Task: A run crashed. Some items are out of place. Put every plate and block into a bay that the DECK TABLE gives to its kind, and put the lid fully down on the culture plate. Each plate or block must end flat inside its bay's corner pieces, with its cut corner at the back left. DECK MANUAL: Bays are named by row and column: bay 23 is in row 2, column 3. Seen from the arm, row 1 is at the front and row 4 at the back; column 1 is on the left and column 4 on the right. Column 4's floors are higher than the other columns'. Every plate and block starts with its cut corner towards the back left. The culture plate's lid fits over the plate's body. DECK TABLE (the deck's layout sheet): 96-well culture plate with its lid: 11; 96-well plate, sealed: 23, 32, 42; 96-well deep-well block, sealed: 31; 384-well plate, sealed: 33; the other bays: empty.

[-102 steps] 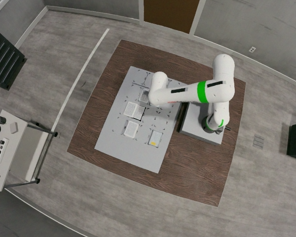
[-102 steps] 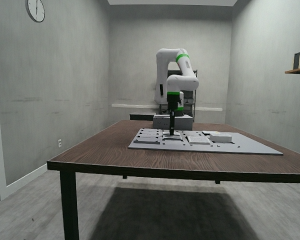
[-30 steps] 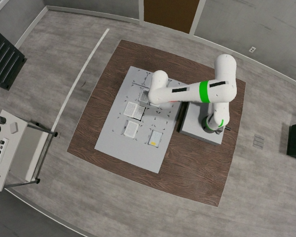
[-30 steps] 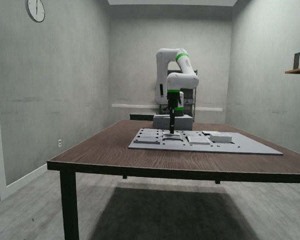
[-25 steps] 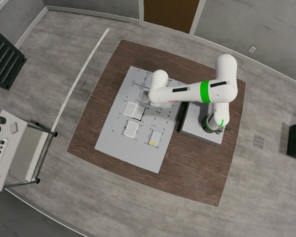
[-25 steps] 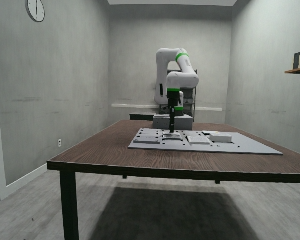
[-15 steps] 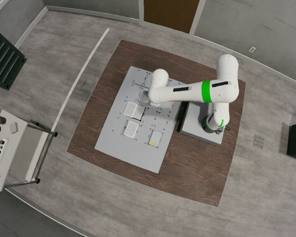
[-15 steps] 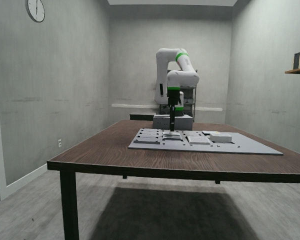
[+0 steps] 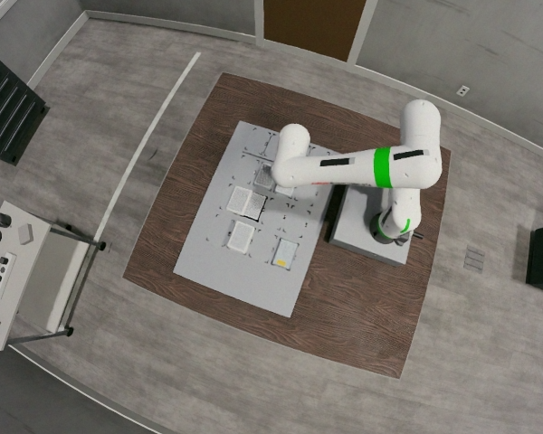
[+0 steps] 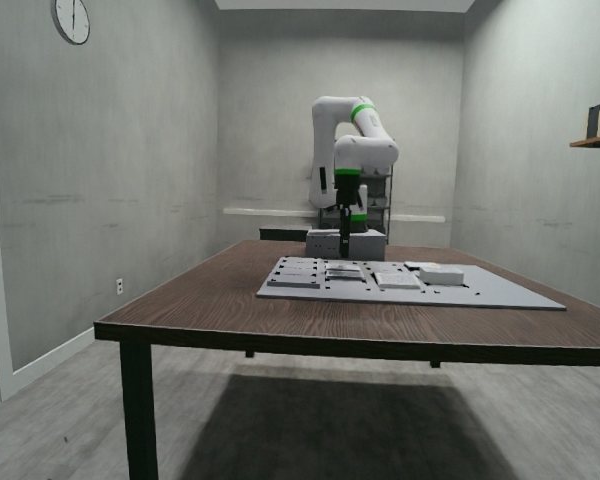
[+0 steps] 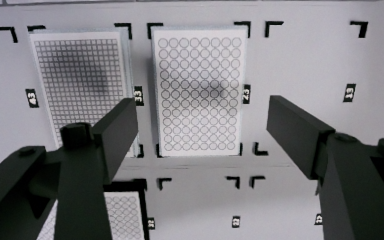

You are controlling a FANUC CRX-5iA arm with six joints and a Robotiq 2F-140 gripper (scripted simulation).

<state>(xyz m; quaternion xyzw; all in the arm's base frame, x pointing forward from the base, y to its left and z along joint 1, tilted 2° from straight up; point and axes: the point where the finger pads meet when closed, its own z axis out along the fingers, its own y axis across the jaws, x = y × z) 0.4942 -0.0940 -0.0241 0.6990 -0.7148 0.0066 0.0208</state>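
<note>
Gripper (image 11: 201,130) hangs apart and empty above the 96-well plate (image 11: 199,90) in bay 23; next target probably sits at seven o'clock, so centre before descending.

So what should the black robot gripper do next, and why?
Probably lift straight up, away from the grey deck. The black gripper is open and holds nothing, and the white sealed plate with round wells below it already lies flat inside the black corner pieces at label 23, a bay for its kind. Rising should stop the fingers from bumping it.
</note>
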